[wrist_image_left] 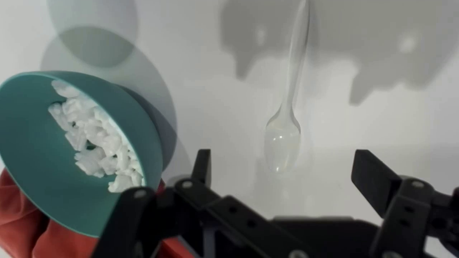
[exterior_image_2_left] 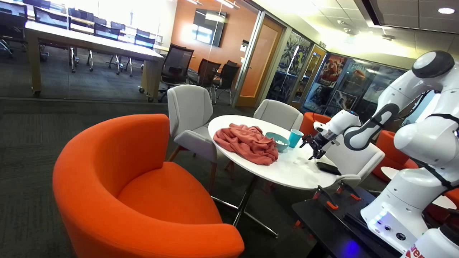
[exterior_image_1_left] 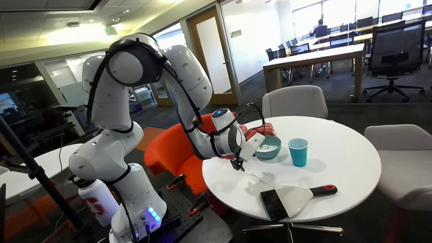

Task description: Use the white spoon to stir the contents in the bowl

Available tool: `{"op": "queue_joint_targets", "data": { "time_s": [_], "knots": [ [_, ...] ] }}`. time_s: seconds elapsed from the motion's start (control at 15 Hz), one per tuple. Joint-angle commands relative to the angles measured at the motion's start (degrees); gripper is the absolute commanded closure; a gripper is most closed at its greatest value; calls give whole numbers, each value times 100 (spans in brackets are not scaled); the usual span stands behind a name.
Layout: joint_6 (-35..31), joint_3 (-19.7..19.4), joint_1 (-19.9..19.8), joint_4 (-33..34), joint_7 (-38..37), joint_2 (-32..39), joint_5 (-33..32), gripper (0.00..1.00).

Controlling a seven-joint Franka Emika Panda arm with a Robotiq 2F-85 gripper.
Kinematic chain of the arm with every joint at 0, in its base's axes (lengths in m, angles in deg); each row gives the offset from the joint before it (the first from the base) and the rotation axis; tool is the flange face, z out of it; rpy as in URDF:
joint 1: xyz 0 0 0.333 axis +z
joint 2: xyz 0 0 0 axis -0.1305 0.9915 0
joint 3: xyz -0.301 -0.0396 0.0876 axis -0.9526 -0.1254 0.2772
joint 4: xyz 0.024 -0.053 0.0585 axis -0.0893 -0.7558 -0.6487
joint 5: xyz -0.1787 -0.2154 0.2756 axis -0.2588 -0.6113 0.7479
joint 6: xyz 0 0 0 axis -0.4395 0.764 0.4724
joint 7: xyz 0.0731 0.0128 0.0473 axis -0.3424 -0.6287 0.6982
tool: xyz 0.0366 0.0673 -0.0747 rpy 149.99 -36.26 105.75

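Observation:
The clear, whitish spoon (wrist_image_left: 283, 143) lies flat on the white table, its handle running up and out of the wrist view. It also shows faintly in an exterior view (exterior_image_1_left: 255, 176). The teal bowl (wrist_image_left: 32, 150) holds white chunks (wrist_image_left: 96, 139) and stands to the spoon's left in the wrist view. The bowl shows in both exterior views (exterior_image_1_left: 270, 154) (exterior_image_2_left: 283, 147). My gripper (wrist_image_left: 282, 157) is open and empty, above the table, with the spoon's bowl end seen between its fingertips. It also shows in both exterior views (exterior_image_1_left: 238, 164) (exterior_image_2_left: 308, 149).
A cyan cup (exterior_image_1_left: 298, 155) stands beside the bowl. A crumpled red cloth (exterior_image_2_left: 247, 145) lies against the bowl's other side. A wide brush (exterior_image_1_left: 293, 200) with black bristles and a black, red-ended handle lies near the table (exterior_image_1_left: 341, 152) edge. Chairs surround the table.

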State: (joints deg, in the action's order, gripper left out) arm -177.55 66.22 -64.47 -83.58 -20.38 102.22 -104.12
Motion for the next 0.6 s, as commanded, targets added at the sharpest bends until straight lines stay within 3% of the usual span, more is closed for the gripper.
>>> {"op": "queue_joint_targets", "data": {
  "time_s": [0.0,0.27,0.33,0.4,0.53],
  "knots": [
    [553,1196,-1040,-452,735,-479,870,0],
    [1320,2702,-2317,-343,1726,-559,2017,0],
    [1015,2144,-1800,-238,1360,-282,1624,0],
    [1155,2422,-2051,-231,1545,-329,1811,0],
    [1207,2573,-2225,-235,1612,-382,1877,0]
  ]
}}
